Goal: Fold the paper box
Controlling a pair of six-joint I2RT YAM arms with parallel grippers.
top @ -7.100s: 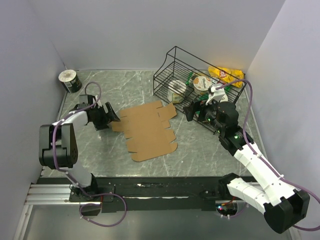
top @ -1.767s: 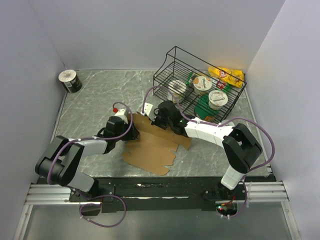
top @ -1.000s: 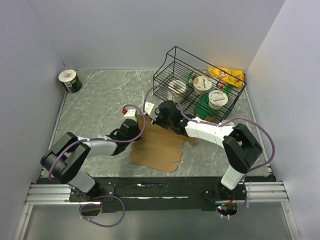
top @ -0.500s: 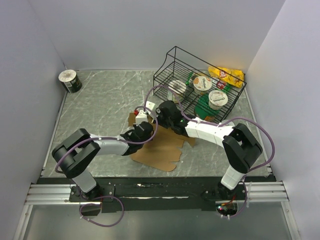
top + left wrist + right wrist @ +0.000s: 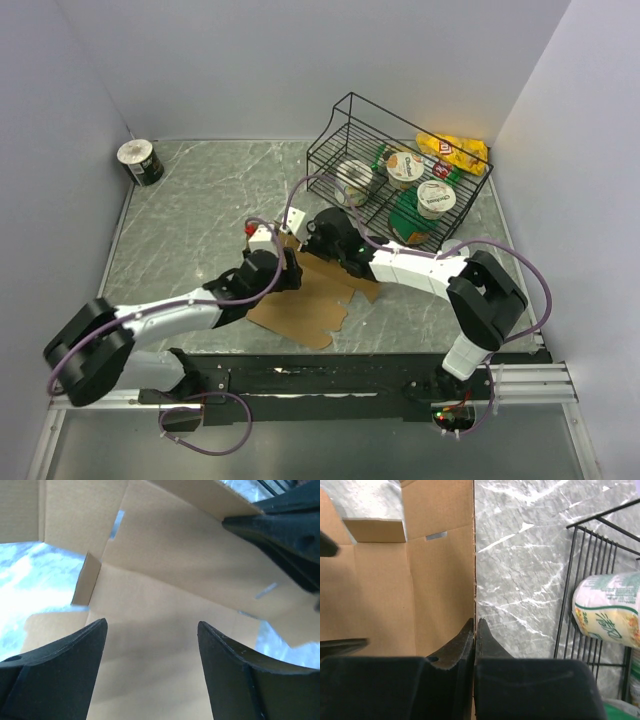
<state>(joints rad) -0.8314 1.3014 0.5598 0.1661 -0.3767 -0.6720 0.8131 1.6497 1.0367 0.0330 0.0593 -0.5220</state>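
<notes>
Pinching the far flap edge of the paper box [image 5: 380, 595], the right gripper [image 5: 475, 622] is clenched on it, seemingly so the sheet is anchored for creasing. The box is found mid-way across the table [image 5: 190, 210], at seven o'clock from the wire basket [image 5: 330, 140]. The left gripper [image 5: 150, 625], clamped half a second ago, is now released wide over the panel, nothing grasped.

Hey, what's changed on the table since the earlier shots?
Both arms closed in on the paper box, which slid nearer to their bases and got a panel lifted. The right end effector came across and pinched that panel's edge; the left end effector just opened. The tub in the far corner stayed put.
</notes>
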